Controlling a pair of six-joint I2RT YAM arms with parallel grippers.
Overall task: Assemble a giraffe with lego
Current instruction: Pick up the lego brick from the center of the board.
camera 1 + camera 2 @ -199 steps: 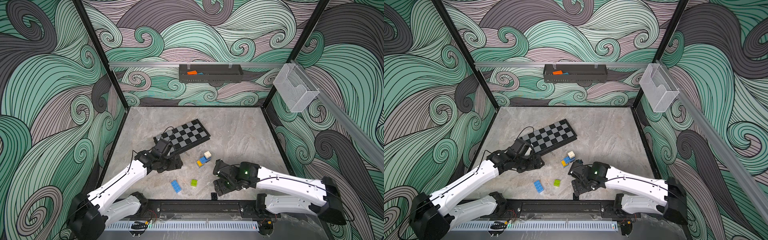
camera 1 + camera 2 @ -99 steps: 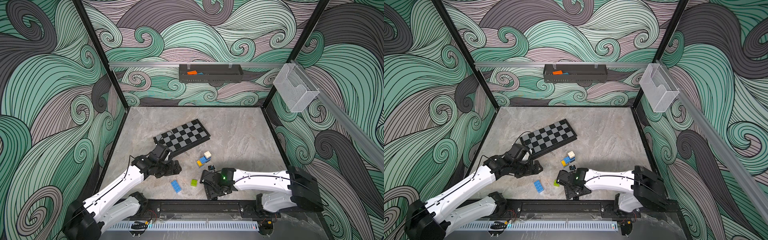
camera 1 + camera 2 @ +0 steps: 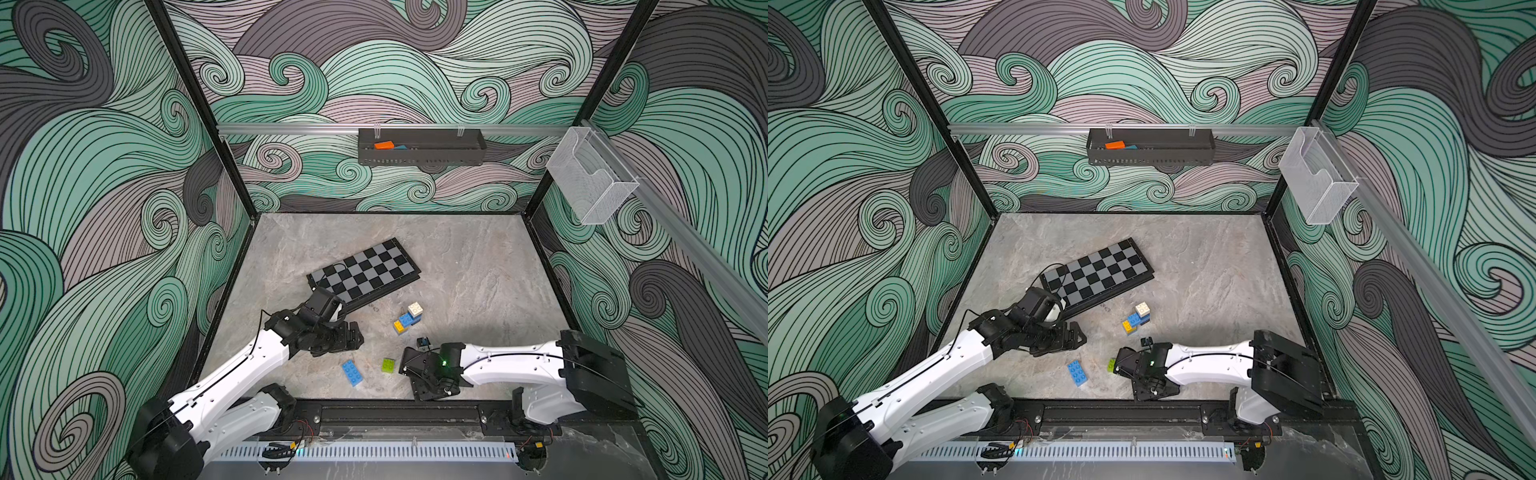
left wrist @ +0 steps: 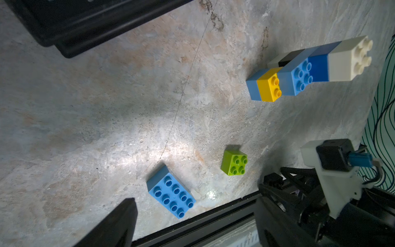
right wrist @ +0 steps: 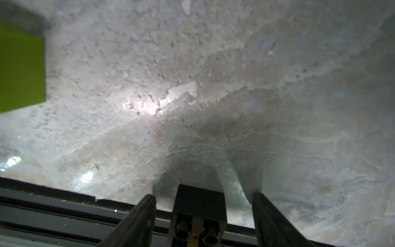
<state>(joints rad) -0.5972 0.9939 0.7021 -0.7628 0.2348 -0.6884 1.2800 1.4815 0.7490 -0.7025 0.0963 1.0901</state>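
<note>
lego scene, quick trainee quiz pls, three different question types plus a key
1. True or false: the green brick is joined to the stack.
2. Which colour tops the stack? A white, B green, C black
3. What does the right gripper straddle?
Key: 1. False, it lies alone. 2. A. 3. A black brick, with a gap on each side.
</note>
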